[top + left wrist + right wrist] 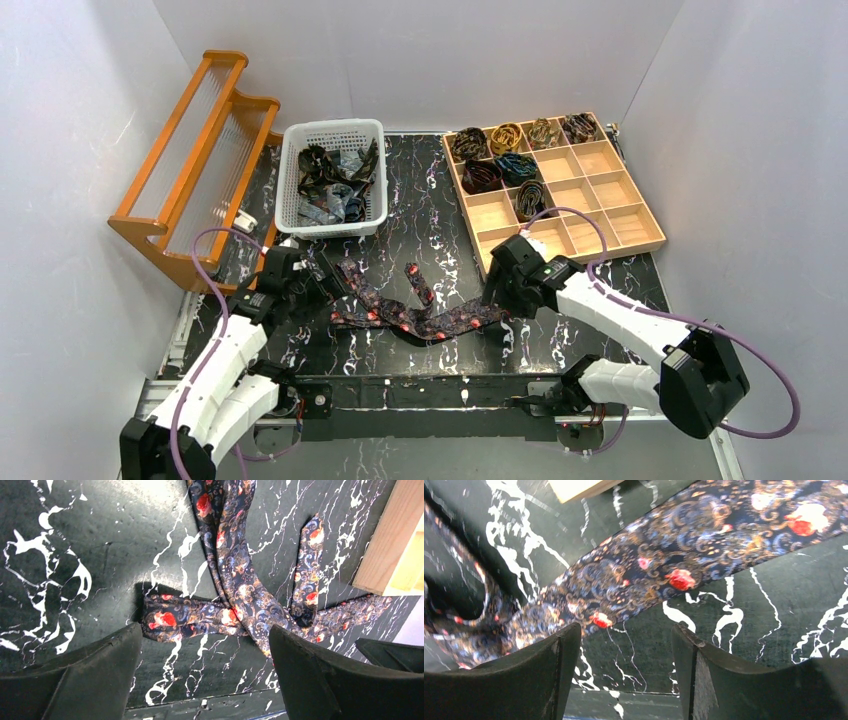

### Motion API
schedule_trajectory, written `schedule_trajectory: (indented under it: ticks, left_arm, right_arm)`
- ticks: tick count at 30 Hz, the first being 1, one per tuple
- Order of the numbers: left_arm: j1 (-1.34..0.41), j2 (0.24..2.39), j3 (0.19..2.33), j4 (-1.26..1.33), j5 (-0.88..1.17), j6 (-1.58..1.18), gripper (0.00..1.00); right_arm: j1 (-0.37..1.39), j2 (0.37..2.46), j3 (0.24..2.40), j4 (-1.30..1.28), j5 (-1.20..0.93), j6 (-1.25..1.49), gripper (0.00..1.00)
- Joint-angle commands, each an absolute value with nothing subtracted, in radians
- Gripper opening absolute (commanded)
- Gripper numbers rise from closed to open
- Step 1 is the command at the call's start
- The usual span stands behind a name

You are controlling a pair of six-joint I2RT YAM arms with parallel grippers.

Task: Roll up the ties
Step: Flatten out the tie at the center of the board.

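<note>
Hovering low at the left of the frame, my left gripper [204, 632] stands wide open with nothing in it. The dotted tie [420, 322] has its folded end on the table [440, 210] just past the fingertips. Above, the white basket [330, 128] holds a heap of loose ties [335, 180]. The dotted tie sprawls across the lower middle, crossing over itself. At its right end my right gripper [626, 627] is also open and holds nothing, the fabric just beyond its tips. Upper right, the wooden tray [598, 158] holds seven coils [505, 137]: four in the top row, two below, one in the third.
</note>
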State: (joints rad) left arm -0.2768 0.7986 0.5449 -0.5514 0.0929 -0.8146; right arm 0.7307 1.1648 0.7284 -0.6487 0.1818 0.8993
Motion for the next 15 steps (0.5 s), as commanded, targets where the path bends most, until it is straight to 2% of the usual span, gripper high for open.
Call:
schedule_trajectory:
  ticks: [1, 7, 12, 15]
  left_arm:
    - [-0.275, 0.871, 0.534, -0.502, 0.130, -0.786, 0.93]
    - [-0.277, 0.854, 0.511, -0.492, 0.081, -0.809, 0.91]
    - [-0.285, 0.852, 0.492, -0.488, 0.087, -0.837, 0.89]
    - [-0.293, 0.850, 0.484, -0.483, 0.081, -0.845, 0.89]
  right_arm:
    - [0.689, 1.165, 0.716, -0.647, 0.275, 1.072, 0.71]
    - [0.631, 1.149, 0.676, -0.727, 0.401, 1.175, 0.70]
    - [0.501, 1.186, 0.654, -0.751, 0.364, 1.186, 0.68]
    - [0.481, 1.207, 0.644, -0.723, 0.358, 1.176, 0.67]
